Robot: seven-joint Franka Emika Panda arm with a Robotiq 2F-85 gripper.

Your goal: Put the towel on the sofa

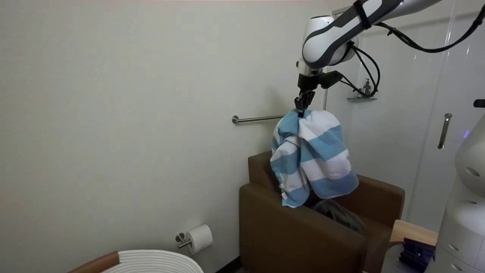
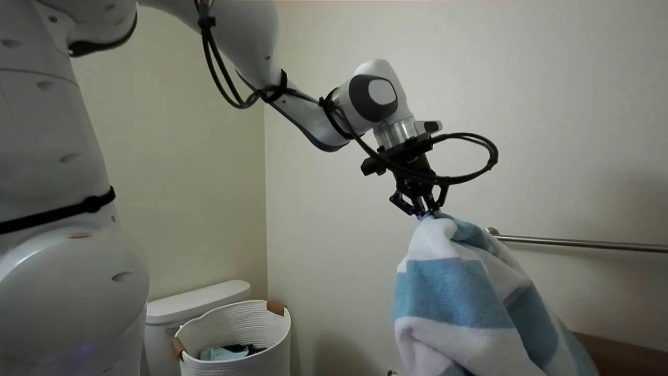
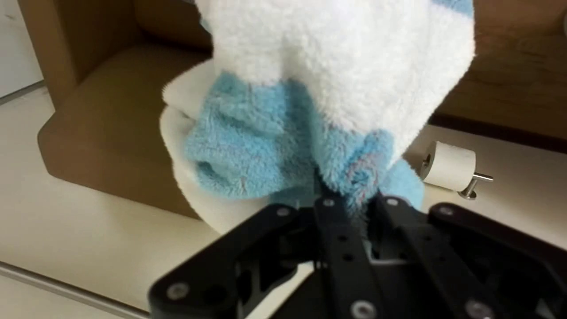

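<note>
The towel is blue and white striped. It hangs bunched from my gripper in an exterior view (image 1: 326,151) and in an exterior view (image 2: 454,292), and fills the upper middle of the wrist view (image 3: 345,66). My gripper (image 1: 300,110) is shut on its top edge, as also shows in an exterior view (image 2: 427,213) and the wrist view (image 3: 354,206). The sofa (image 1: 295,231) is a brown armchair below the towel. The towel hangs in front of its back and over its seat area; I cannot tell whether its lower edge touches. The sofa also shows in the wrist view (image 3: 119,119).
A metal towel bar (image 1: 257,119) is on the wall behind the towel. A dark item (image 1: 341,214) lies on the sofa seat. A paper roll (image 1: 201,239), a white basket (image 2: 235,318) and a toilet (image 2: 198,300) are nearby. A wooden surface (image 1: 413,232) stands by the robot base.
</note>
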